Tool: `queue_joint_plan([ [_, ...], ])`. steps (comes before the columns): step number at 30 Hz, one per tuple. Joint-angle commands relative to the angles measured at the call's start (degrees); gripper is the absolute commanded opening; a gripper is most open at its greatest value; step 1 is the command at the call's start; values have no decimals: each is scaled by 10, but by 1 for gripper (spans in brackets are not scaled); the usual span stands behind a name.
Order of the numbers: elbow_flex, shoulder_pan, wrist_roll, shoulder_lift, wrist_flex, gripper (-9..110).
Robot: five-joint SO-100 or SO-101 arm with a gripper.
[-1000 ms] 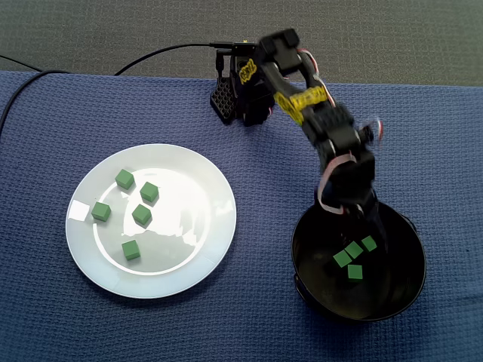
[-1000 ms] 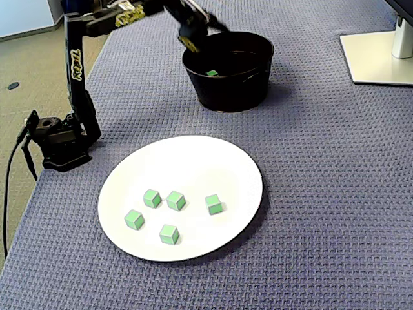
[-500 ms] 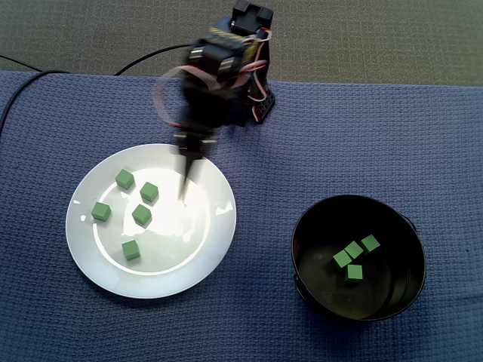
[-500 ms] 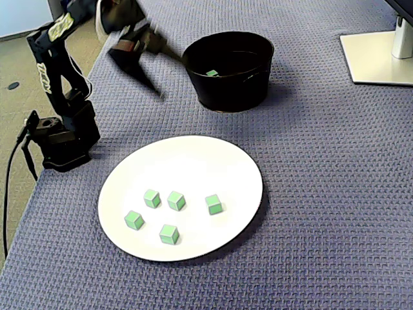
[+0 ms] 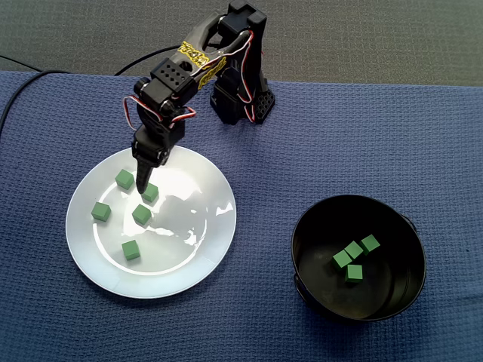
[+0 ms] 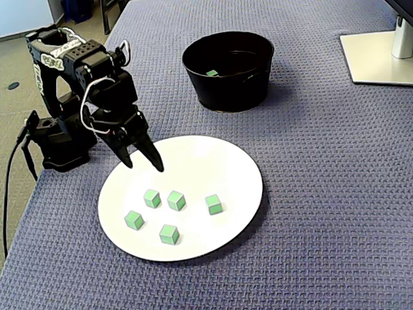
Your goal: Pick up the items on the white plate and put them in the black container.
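Observation:
Several small green cubes lie on the white plate [image 5: 198,249] [image 6: 216,161], among them one cube [image 5: 124,179] at its upper left and another cube [image 5: 150,193] nearer the middle. My black gripper [image 5: 142,190] [image 6: 143,165] hangs just over the plate's near-arm side, open, its two fingers spread and pointing down with nothing between them. In the top-down fixed view its tips sit between those two cubes. The black container [image 5: 386,280] [image 6: 226,90] stands apart from the plate and holds several green cubes, such as one cube [image 5: 354,250] [image 6: 211,73].
The arm's base [image 5: 241,105] [image 6: 61,142] stands at the edge of the blue cloth [image 5: 377,136], with a black cable [image 5: 75,70] leading off. A white stand base [image 6: 377,58] lies at the far right beyond the container.
The arm swung away from the black container to the plate and came down over the cubes. The gripper carries nothing. The cubes on the plate have not moved.

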Motion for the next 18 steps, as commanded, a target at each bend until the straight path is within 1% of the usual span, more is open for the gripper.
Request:
queue_joint_plan([
  [1,4,26,-23,-8,-9,30],
  [12,-24,80,-76,-86,-64,30],
  [18,-48,75,-77,-137,-78,30],
])
